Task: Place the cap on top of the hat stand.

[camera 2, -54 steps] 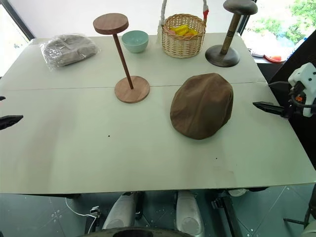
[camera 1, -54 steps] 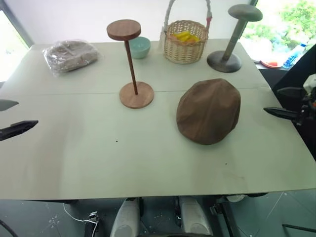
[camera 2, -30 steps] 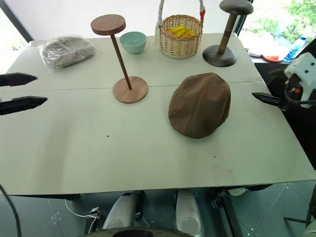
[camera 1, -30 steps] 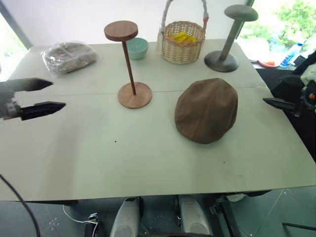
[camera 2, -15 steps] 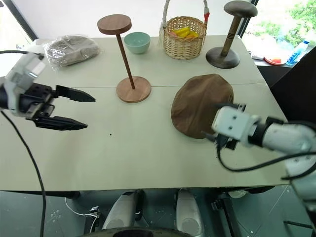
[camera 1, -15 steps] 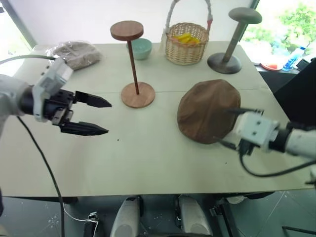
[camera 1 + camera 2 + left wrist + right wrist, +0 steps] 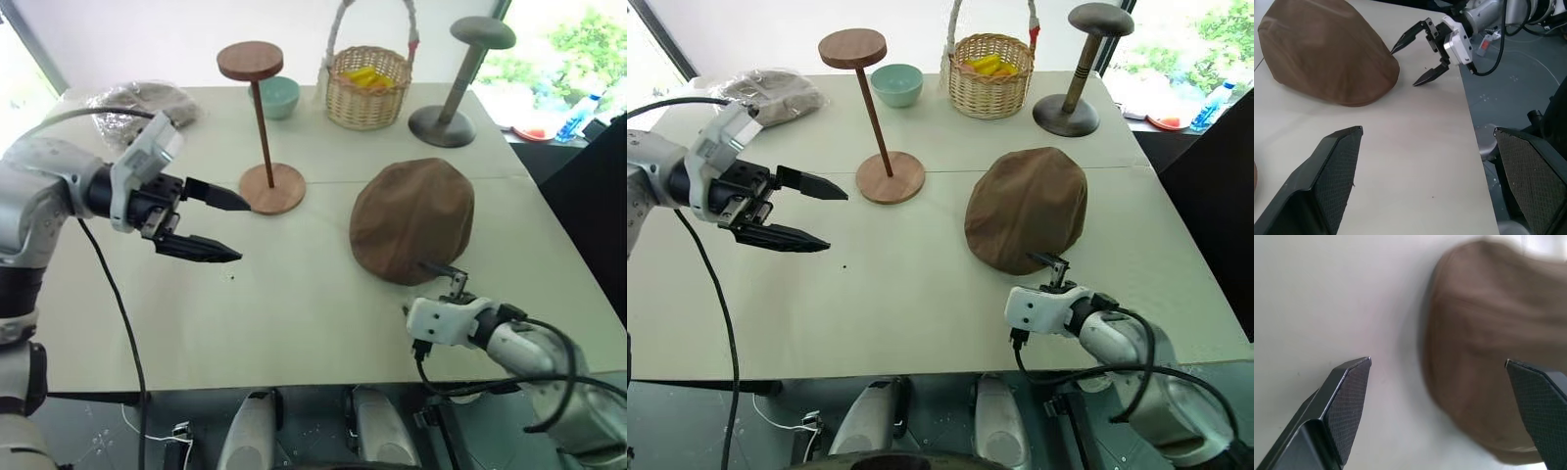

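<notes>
- The cap lies flat on the table, well to the right of the hat stand; its long axis runs from the near edge toward the far right corner. Which end is the brim I cannot tell.
- Since a second ago the left gripper has swung in from the left edge toward the stand's base, jaws wide, holding nothing.
- The right gripper has dropped to the cap's near edge, spread open and empty, one finger just at the fabric.
- Bare tabletop lies between cap and stand.
</notes>
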`<state>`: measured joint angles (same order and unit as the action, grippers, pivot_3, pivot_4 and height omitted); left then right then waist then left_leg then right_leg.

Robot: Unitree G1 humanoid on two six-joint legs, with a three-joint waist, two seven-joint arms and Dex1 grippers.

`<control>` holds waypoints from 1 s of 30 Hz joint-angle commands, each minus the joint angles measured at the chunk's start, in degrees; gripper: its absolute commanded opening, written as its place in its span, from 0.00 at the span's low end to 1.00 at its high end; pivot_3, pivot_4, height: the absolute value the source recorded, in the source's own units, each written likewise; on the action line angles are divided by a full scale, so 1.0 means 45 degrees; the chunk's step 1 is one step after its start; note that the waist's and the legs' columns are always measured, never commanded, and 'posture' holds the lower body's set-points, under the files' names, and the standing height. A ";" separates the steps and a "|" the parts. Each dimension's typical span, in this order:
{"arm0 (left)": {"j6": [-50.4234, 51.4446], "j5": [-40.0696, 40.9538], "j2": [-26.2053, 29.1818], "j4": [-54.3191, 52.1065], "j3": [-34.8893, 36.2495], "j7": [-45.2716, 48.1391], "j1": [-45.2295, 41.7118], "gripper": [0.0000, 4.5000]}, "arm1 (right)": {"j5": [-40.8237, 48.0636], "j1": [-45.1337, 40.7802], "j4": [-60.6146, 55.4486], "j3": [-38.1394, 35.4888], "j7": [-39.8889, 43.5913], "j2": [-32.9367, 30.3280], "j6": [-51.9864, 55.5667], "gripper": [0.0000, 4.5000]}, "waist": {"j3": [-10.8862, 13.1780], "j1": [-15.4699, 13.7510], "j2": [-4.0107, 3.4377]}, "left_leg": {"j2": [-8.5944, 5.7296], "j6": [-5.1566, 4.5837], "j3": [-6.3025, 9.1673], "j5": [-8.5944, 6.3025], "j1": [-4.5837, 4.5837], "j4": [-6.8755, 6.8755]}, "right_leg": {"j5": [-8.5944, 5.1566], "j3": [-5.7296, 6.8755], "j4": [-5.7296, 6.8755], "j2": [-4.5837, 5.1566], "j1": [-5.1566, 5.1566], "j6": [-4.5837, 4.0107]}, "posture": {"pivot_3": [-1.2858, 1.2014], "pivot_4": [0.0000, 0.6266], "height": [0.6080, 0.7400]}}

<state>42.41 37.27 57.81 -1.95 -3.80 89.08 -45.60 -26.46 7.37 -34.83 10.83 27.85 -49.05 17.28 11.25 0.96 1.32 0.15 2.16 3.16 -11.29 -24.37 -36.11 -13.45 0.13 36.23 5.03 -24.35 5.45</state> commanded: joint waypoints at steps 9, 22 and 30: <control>0.0100 -0.0259 -0.0212 0.0169 -0.0003 0.0052 -0.0804 1.00 | -0.3898 -0.2894 0.6093 0.1722 -0.3704 0.2796 -0.0760 1.00 | -0.0093 0.0041 0.0154 | 0.0094 0.0001 -0.0007 0.0000 0.0076 -0.0021 | 0.0012 0.0000 -0.0007 -0.0085 0.0064 -0.0021 | 0.52 0.24 1.00; 0.0034 -0.0294 -0.0251 0.0189 0.0298 -0.0296 -0.0832 1.00 | -0.3233 -0.4005 0.7840 0.1395 -0.3769 0.3463 -0.1033 0.48 | -0.0104 -0.0075 0.0169 | 0.0093 0.0006 0.0010 -0.0003 0.0188 -0.0003 | 0.0009 0.0000 -0.0068 -0.0075 0.0221 -0.0024 | 0.52 0.24 1.00; 0.0083 -0.0234 -0.0258 0.0153 0.0441 -0.0474 -0.0741 1.00 | -0.2632 -0.4155 0.7318 0.0806 -0.3229 0.3656 -0.0979 0.00 | -0.0103 -0.0050 0.0169 | 0.0093 0.0006 0.0011 -0.0003 0.0189 0.0008 | 0.0008 0.0001 -0.0066 -0.0078 0.0216 -0.0023 | 0.52 0.24 1.00</control>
<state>43.05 35.63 56.31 -0.70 -4.36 87.37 -47.95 -39.58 -12.37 -2.73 15.29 10.94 -32.63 11.01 10.79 0.73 2.08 0.57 2.18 3.22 -11.31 -23.52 -36.04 -13.42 0.14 35.93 4.68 -23.39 5.35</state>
